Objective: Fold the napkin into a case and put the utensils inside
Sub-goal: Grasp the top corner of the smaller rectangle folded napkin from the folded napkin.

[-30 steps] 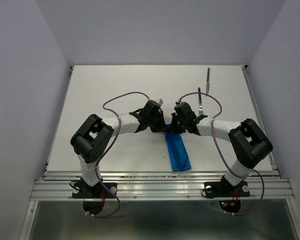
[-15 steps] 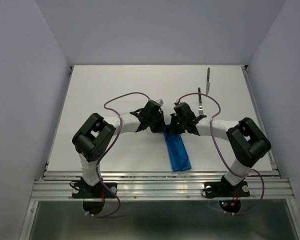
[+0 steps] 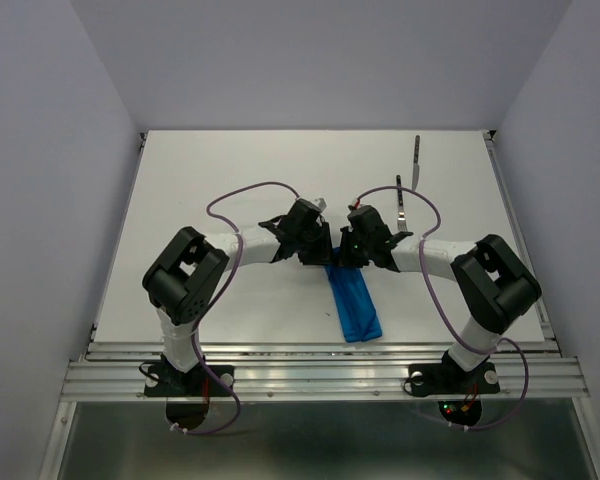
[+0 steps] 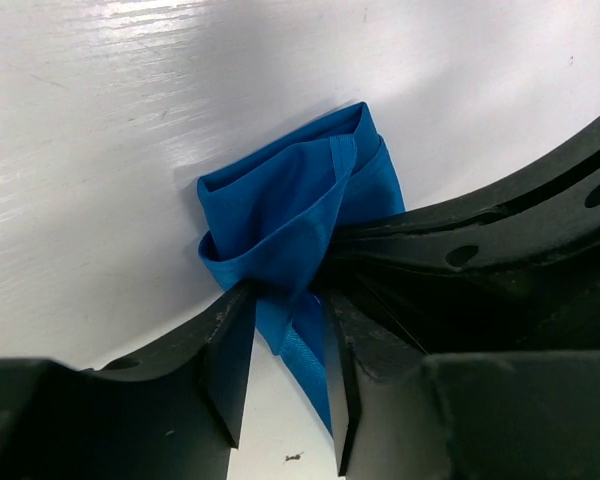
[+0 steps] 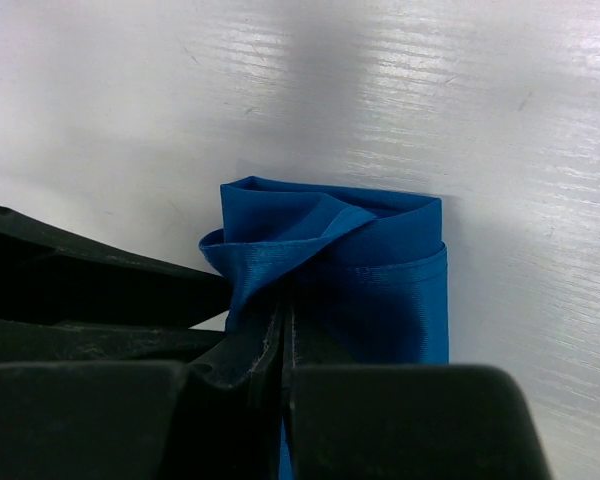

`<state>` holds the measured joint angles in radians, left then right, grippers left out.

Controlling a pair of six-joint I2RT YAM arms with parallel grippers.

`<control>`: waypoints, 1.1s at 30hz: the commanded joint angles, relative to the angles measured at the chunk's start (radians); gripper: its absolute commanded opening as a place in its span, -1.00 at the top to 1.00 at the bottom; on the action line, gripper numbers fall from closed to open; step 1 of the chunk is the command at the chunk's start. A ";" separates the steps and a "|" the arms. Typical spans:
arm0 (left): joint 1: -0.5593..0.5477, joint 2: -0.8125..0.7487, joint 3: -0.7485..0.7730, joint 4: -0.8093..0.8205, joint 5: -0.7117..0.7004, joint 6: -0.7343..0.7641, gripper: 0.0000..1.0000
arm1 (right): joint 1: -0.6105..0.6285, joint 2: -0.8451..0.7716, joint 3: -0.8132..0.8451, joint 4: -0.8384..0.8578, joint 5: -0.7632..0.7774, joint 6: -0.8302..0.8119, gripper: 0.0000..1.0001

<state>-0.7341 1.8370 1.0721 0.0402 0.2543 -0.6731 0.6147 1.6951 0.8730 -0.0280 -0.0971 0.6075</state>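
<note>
- We see the napkin (image 3: 355,305) already folded into a narrow strip on the table (image 3: 200,180), running from the grippers toward 5 o'clock
- Its far end is bunched and loose, so we judge the case unfinished
- The right gripper (image 5: 283,312) is clamped on that end; the left gripper (image 4: 285,330) has its jaws apart, with cloth lying between them
- The near utensil (image 3: 403,207) and the far utensil (image 3: 416,160) lie at 1 o'clock of the napkin, well apart from it and untouched; we have yet to slip them inside
</note>
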 commanded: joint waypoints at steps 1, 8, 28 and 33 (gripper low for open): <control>-0.007 -0.084 0.046 -0.039 -0.007 0.044 0.09 | 0.002 -0.023 -0.009 0.042 -0.006 0.003 0.99; -0.005 -0.120 0.040 -0.071 -0.013 0.052 0.04 | 0.002 -0.025 -0.003 0.039 -0.009 0.001 0.99; 0.064 -0.104 0.034 -0.017 -0.030 0.020 1.00 | 0.002 -0.041 0.006 0.033 -0.021 -0.002 0.99; 0.064 -0.030 0.075 -0.020 -0.024 0.036 1.00 | 0.002 -0.028 0.007 0.040 -0.033 0.000 0.99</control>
<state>-0.6701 1.7611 1.0901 -0.0071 0.2283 -0.6540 0.6151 1.6691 0.8730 -0.0265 -0.1169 0.6067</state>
